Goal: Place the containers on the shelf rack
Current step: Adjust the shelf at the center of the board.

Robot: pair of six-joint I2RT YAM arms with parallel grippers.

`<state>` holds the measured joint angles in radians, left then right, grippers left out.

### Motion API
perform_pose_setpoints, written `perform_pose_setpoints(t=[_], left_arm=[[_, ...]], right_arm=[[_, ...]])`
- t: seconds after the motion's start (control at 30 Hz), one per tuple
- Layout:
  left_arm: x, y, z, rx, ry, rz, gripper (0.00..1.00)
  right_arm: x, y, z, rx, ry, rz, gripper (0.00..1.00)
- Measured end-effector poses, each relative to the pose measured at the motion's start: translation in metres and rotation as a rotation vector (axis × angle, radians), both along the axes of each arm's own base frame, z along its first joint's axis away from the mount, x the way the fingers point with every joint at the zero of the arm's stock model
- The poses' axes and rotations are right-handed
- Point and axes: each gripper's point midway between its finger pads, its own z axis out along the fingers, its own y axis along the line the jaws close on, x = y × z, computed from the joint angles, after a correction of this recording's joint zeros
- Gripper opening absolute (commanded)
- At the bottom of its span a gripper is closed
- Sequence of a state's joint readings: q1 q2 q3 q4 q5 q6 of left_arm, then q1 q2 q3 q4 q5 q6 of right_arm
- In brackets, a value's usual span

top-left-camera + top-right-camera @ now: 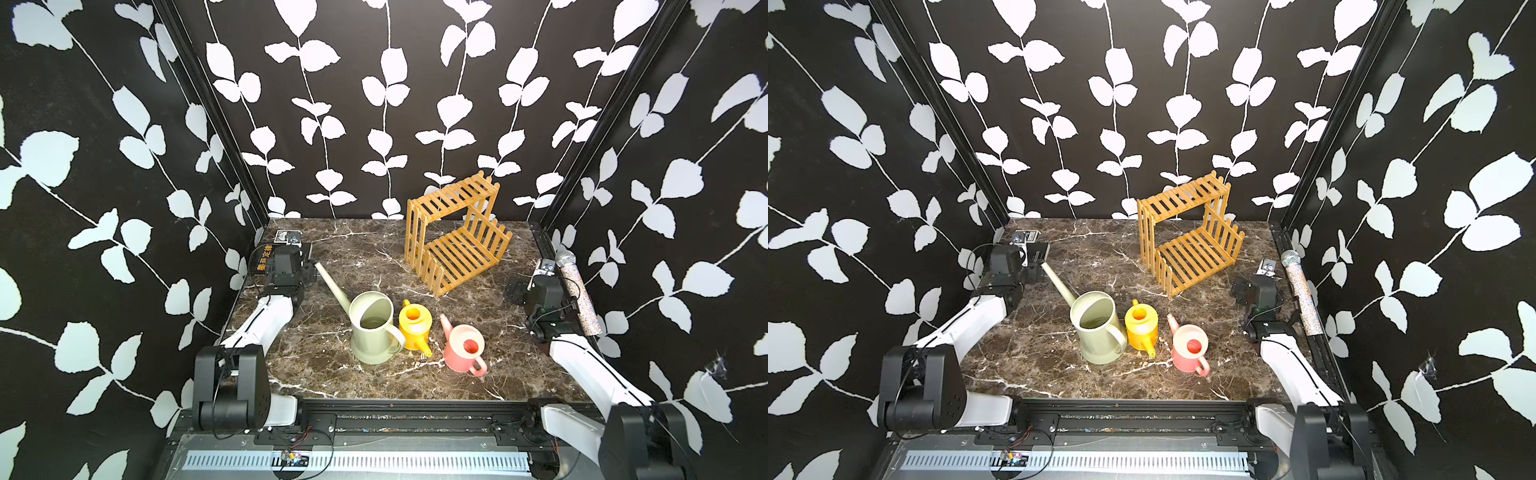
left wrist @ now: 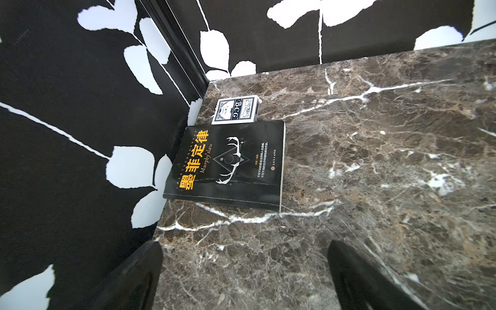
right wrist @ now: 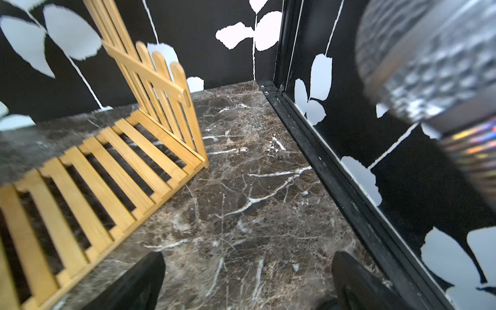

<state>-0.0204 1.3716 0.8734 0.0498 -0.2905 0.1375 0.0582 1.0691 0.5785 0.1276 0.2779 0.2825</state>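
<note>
Well, my left pincer hangs wide open and empty above the counter, facing a black book and a deck of cards in the far left corner. My right pincer is spread equally wide, holding nothing, with the shelf rack close on its left and a glittery microphone held up off the counter by the right wall beside it. All three containers stand on the counter in front of the rack, between my arms: the green can, its spout pointing toward my left pincer, the yellow can just beside it, the pink can slightly apart, nearest my right.
</note>
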Motion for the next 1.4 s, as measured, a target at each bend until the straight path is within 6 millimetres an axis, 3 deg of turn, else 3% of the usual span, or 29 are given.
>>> perform_pose_setpoints(t=[0.13, 0.43, 0.83, 1.13, 1.4], left_arm=[[-0.008, 0.0, 0.014, -0.014, 0.05, 0.007, 0.98], [-0.028, -0.012, 0.019, -0.072, 0.126, -0.041, 0.99], [-0.035, 0.002, 0.019, -0.051, 0.134, 0.013, 0.98], [-0.042, 0.002, 0.018, -0.062, 0.125, 0.012, 0.98], [-0.043, 0.001, 0.014, -0.079, 0.13, 0.012, 0.99]], right_arm=[[0.002, 0.014, 0.024, 0.091, -0.037, 0.051, 0.99], [0.02, 0.066, 0.037, 0.279, 0.032, 0.278, 0.99], [0.039, 0.168, 0.042, 0.403, 0.145, 0.588, 0.99], [0.051, 0.212, 0.025, 0.433, 0.227, 0.666, 0.99], [0.054, 0.253, 0.032, 0.468, 0.253, 0.748, 0.96]])
